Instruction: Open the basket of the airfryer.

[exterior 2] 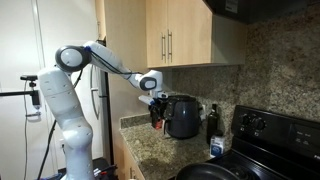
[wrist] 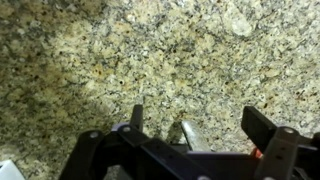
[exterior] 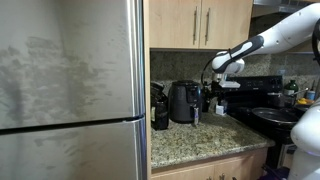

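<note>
**A:** What did we see, starting from the left?

**B:** In an exterior view, a steel fridge point(exterior: 70, 90) filled the left side. Next came a granite counter point(exterior: 200, 145) with a small dark container point(exterior: 160, 110). Just beside that stood the airfryer point(exterior: 183, 102), black and upright.

**A:** And the basket?

**B:** The basket point(exterior: 184, 113) formed the airfryer's lower front. We saw it seated in the body, not pulled out.

**A:** Where was the gripper?

**B:** The gripper point(exterior: 213, 90) hung right of the airfryer, near its top, with a gap between them. In the wrist view its fingers point(wrist: 135, 118) stood apart over speckled granite, gripping nothing. A black stove point(exterior: 268, 105) ended the row.
</note>
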Available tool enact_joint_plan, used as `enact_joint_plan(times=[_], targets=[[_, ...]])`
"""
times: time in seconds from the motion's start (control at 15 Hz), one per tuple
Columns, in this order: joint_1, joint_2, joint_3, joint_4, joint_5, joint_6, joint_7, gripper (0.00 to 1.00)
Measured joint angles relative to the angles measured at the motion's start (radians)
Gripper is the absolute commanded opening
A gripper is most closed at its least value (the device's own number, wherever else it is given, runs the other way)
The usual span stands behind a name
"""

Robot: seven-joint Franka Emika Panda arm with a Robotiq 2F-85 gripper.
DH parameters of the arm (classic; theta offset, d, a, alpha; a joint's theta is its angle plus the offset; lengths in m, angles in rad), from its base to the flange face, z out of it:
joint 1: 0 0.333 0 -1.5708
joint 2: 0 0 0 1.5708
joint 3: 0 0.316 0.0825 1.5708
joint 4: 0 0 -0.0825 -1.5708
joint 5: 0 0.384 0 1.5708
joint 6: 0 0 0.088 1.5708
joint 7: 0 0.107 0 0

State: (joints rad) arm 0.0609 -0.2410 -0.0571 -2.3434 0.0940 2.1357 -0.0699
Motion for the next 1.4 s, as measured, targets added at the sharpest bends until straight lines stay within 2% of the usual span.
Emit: enact_joint_plan(times=[0.47,0.6,0.87,1.27,1.4], targets=[[-0.013,0.013,-0.019,-0.018,0.065,0.03,-0.031,1.0],[-0.003,0.013,-0.019,-0.061,0.149,0.122,-0.092,1.0],[0.007,0.004,-0.022,-0.201,0.324,0.447,-0.198,1.0],[0.009,0.006,-0.023,-0.207,0.327,0.464,-0.199,1.0],[0.024,0.007,-0.004,-0.21,0.321,0.48,-0.199,1.0]])
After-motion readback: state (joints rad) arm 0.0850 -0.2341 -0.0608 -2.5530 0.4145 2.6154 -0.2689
